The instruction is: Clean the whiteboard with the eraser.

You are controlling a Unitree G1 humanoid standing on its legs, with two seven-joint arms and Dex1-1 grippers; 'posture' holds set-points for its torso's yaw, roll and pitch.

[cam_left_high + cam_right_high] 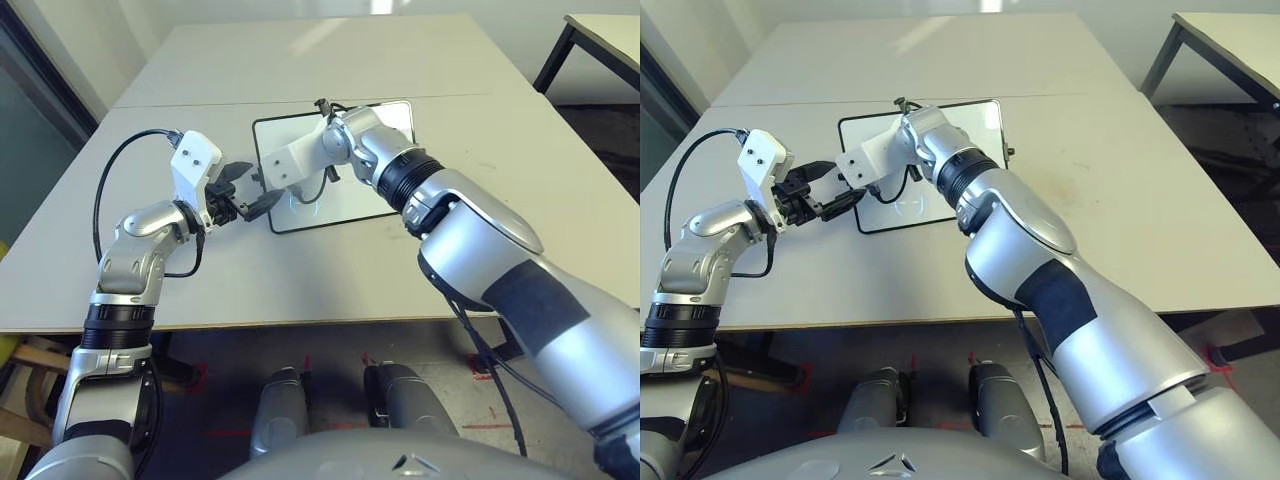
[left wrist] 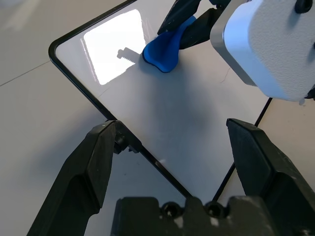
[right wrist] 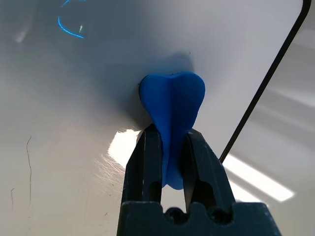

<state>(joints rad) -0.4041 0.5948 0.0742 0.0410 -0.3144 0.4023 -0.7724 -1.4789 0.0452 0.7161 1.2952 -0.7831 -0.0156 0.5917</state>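
Observation:
The whiteboard (image 1: pixel 345 205) stands tilted up on the table, white with a thin black frame. My right arm reaches across it, and my right gripper (image 3: pixel 172 135) is shut on the blue eraser (image 3: pixel 172 103), whose end presses on the board (image 3: pixel 74 98) near its far edge. A faint blue reflection (image 3: pixel 69 29) shows farther along the surface. My left gripper (image 1: pixel 252 190) is open at the board's left edge, its fingers straddling the frame by a small knob (image 2: pixel 120 142). The eraser (image 2: pixel 165 49) sits a short way beyond them.
The grey table (image 1: pixel 300 280) has a seam behind the board and a front edge close to my body. Another table (image 1: pixel 610 35) stands at the far right. A black cable (image 1: pixel 105 185) loops beside my left forearm.

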